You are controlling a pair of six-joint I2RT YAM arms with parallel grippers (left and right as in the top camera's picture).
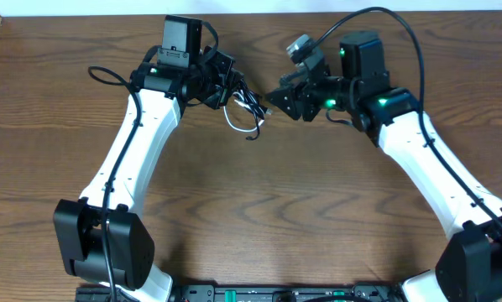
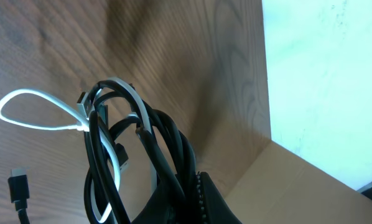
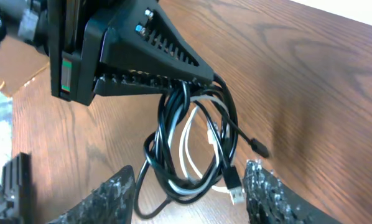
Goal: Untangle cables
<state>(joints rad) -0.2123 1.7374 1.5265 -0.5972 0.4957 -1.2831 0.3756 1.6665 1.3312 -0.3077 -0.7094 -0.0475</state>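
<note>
Right wrist view is showing the left claw (image 3: 201,79) squeezing shut on the tangled cables (image 3: 167,146), whose loops are reaching toward the right claw (image 3: 189,193), standing open around their ends.

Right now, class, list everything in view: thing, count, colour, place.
table: one, brown wood, under everything.
black cable: one, black, looped, hanging from the left gripper, wound with the white one.
white cable: one, white, same bundle, one loop sticking out.
left gripper: one, black, shut on both cables, far middle of the table.
right gripper: one, black, open, fingers either side of the bundle.
arms: two, white with black joints, one each side.
</note>
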